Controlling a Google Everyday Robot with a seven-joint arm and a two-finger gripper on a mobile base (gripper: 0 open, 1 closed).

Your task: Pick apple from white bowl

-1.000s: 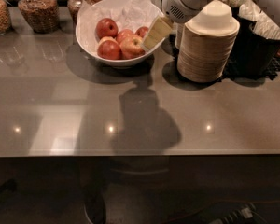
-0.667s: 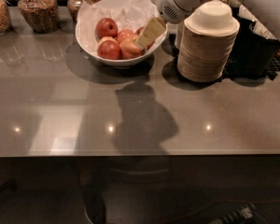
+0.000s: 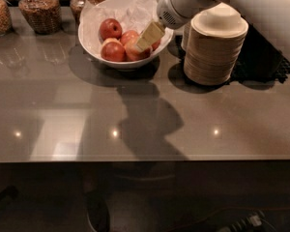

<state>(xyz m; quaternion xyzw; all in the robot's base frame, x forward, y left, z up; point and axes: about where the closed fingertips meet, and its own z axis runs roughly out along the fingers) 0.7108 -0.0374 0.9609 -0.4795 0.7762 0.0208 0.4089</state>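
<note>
Gripper (image 3: 149, 36) reaches down into the white bowl (image 3: 118, 63) from the right, its tip at the rightmost apples (image 3: 113, 51); whether it is open or closed I cannot tell. At the desk's (image 3: 63, 110) left stand jars (image 3: 37, 11), well apart from the work. Next comes the paper-lined bowl, its red apples packed together. An apple is likely firm, smooth, fairly heavy and prone to roll, so hold it across its widest part, from above. Just right of the bowl, near the gripper, stands a stack of beige paper bowls (image 3: 215, 47).
</note>
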